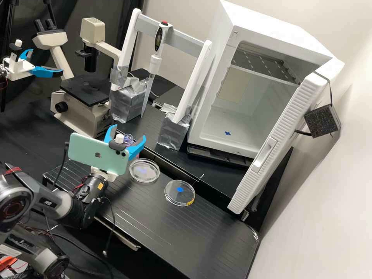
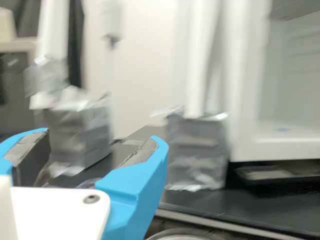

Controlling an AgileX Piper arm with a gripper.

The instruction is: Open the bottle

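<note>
We have the end effector (image 1: 128,133) held above the desk (image 1: 217,228), its two blue fingers (image 2: 137,180) spread well apart. We cannot tell what, if anything, is between them, and we cannot tell where the bottle is. A mint green phone (image 1: 91,153) is mounted on the arm just behind the end effector.

Two clear round dishes sit on the desk to the right of the end effector. The nearer dish (image 1: 144,176) is close by and has a faint bluish mark. The farther dish (image 1: 179,197) is apart from it, farther right, with a blue mark in it and a yellow one at its edge.

Ahead of the end effector we see a rack with white uprights and a grey crossbar (image 1: 186,42). A pipette (image 1: 156,64) hangs upright from the crossbar. The rack's feet stand in two blocks wrapped in silvery tape, the left block (image 1: 128,104) and the right block (image 1: 173,133).

To the left and ahead is a microscope (image 1: 79,118) with a black stage. Ahead and to the right of the end effector stands a white cabinet (image 1: 271,23), its door (image 1: 267,149) open, with a blue mark on its floor inside.
</note>
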